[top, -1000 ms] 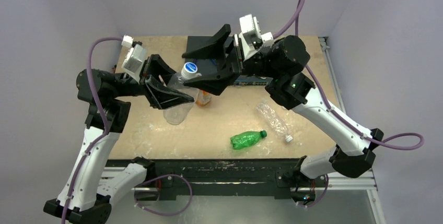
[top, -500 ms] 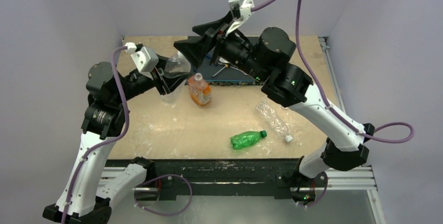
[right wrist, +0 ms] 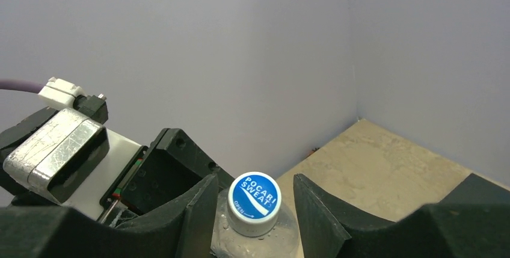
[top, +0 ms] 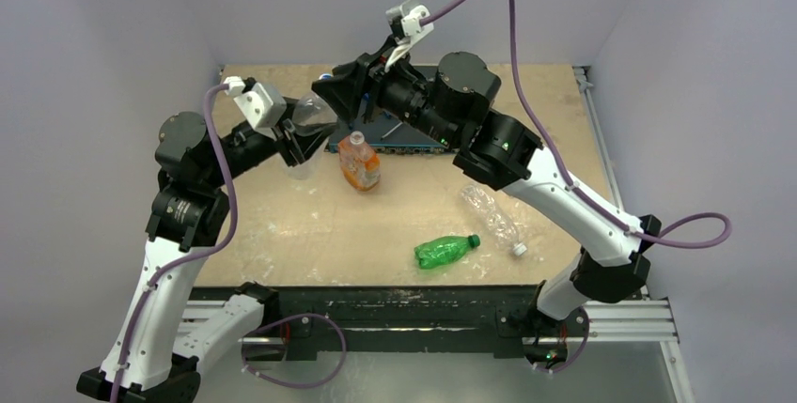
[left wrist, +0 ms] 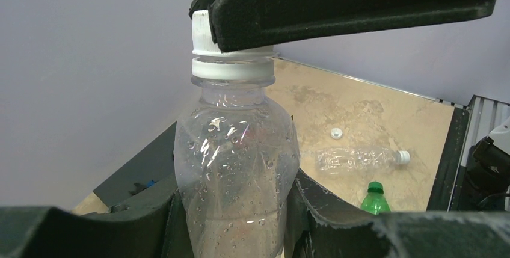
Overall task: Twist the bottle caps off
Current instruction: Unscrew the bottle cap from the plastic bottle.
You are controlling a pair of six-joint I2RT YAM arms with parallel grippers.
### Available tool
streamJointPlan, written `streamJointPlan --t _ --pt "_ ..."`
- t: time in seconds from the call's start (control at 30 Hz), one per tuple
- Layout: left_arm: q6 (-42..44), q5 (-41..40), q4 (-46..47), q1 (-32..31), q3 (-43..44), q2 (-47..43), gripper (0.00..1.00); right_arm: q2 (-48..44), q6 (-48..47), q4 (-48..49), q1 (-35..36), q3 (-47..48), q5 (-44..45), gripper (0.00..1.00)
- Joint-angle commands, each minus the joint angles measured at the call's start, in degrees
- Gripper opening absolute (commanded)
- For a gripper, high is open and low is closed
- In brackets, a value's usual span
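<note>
My left gripper [top: 299, 140] [left wrist: 234, 192] is shut on the body of a clear crinkled bottle [top: 310, 116] [left wrist: 234, 162] and holds it upright above the back left of the table. The bottle's white cap [left wrist: 201, 32] [right wrist: 255, 201] has a blue printed top and sits on its neck. My right gripper [top: 343, 93] [right wrist: 255, 181] straddles that cap. Its black fingers [left wrist: 337, 5] stand on either side, open, with a narrow gap showing on each side in the right wrist view.
An orange-label bottle [top: 360, 163] stands mid-table. A green bottle [top: 444, 251] [left wrist: 376, 198] with a green cap [top: 476, 240] and a clear bottle [top: 491, 217] [left wrist: 355, 159] with a white cap [top: 519, 250] lie front right. A loose white cap [left wrist: 335, 132] lies on the table. A dark flat box [top: 428, 143] sits at the back.
My left arm carried the bottle down and toward the back wall, and the open right gripper moved along with it. The right wrist turned, and its jaws drew closer together around the cap.
</note>
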Motion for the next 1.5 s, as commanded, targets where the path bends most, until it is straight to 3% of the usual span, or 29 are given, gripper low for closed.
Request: streamJointPlan --t 0.0,0.17,0.37,0.57,0.63,0.73,0.97,1.13,1.23,1.3,1.37,1.47 --pt "0.27 -1.42 2.11 0.27 0.0 -0.57 0.0 -0.57 1.61 2.37 0.11 -0.92 -3.26 0.52" --pt "-0.1 -1.43 2.92 0.27 -0.35 -0.93 0.0 1.23 2.09 0.61 -0.07 0.52 -4.13 0.54" --pt "0.24 -0.71 2.43 0.27 -0.68 -1.15 0.0 -0.97 2.31 4.39 -0.08 -2.77 -4.51 0.34" --pt "0.28 0.29 1.96 0.27 -1.21 -1.42 0.0 -2.81 1.04 6.61 -0.15 -4.65 -5.41 0.29" --pt "-0.1 1.89 1.8 0.27 -1.23 -1.61 0.0 -4.2 -0.59 8.42 -0.24 -5.98 -8.21 0.22" --pt "-2.63 8.1 3.0 0.27 -1.54 -2.36 0.0 -7.9 -3.36 12.51 -1.13 -9.93 -15.63 0.11" --pt "-17.86 25.89 10.47 0.27 -1.01 -0.4 0.0 -12.65 -0.96 22.83 -6.69 -15.79 -44.9 0.09" --pt "-30.33 29.86 20.33 0.27 -1.84 0.17 0.0 -11.24 0.96 25.56 -7.24 -14.91 -59.18 0.12" --pt "-33.62 29.14 22.78 0.27 -2.84 -0.24 0.0 -11.51 -2.14 21.68 -7.45 -14.68 -59.56 0.19" --pt "-33.62 27.73 22.54 0.27 -4.05 -0.91 0.0 -12.63 -4.13 19.9 -7.45 -15.99 -54.92 0.38" --pt "-30.9 25.9 19.83 0.27 -4.8 -1.46 0.0 -13.31 -5.08 17.38 -7.45 -16.26 -43.97 0.57" --pt "-19.05 19.29 8.32 0.27 -3.94 -1.49 0.0 -11.27 -3.14 10.55 -7.45 -12.0 -28.35 0.61"
